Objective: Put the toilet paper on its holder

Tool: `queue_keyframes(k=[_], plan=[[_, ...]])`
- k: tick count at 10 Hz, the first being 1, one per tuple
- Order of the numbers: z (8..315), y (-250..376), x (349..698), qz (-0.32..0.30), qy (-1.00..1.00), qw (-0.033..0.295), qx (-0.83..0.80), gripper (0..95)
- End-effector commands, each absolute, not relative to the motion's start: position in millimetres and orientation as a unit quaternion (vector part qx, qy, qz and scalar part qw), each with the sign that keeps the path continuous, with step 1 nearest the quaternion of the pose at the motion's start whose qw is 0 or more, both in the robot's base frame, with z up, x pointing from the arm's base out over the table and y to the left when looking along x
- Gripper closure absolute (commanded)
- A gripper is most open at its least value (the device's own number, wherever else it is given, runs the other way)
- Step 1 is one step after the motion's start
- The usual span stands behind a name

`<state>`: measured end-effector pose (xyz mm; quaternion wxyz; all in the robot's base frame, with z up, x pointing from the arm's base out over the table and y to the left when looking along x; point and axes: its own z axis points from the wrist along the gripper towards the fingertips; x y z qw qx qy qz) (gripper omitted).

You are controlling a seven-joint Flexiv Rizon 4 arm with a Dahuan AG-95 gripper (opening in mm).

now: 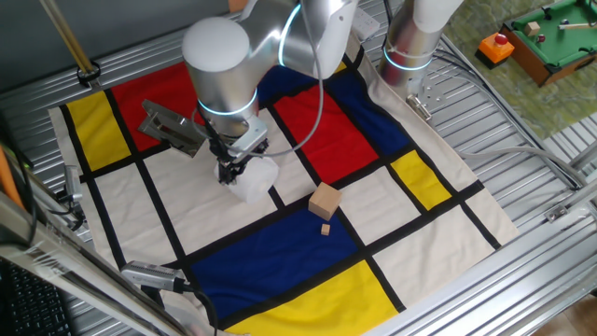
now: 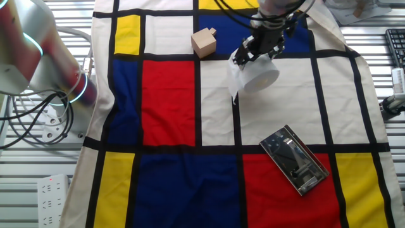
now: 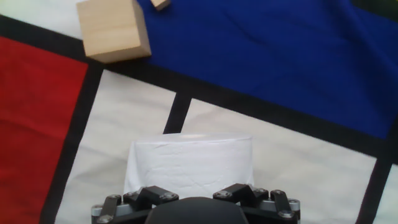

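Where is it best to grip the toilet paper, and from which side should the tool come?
Probably from above, across the round outer wall of the toilet paper. It is held in the gripper above the cloth, its side exposed, and the tool is already over it.

Hand (image 1: 233,174) lowered, fingers pointing down

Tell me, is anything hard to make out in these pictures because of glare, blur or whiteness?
One fixed view: the toilet paper nearly melts into the white cloth. The other fixed view: the holder mirrors its surroundings, and the arm's near part at left is blurred. Hand view: the wooden block is sharp; the gripper's jaws are visible.
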<state>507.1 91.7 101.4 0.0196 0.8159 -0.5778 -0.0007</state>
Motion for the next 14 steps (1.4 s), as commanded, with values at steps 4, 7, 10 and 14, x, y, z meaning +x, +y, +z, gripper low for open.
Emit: queue_keyframes(k=[4, 7, 10, 14], plan=[[101.9, 79.5, 511.0, -0.006, -0.583, 0.019, 0.812, 95.0], [105.6, 68.8, 512.7, -0.009, -0.581, 0.019, 0.814, 95.0], [106.4, 52.3, 516.4, -0.011, -0.573, 0.017, 0.820, 95.0], [102.3, 29.2, 523.2, -0.017, -0.565, 0.009, 0.825, 95.0]])
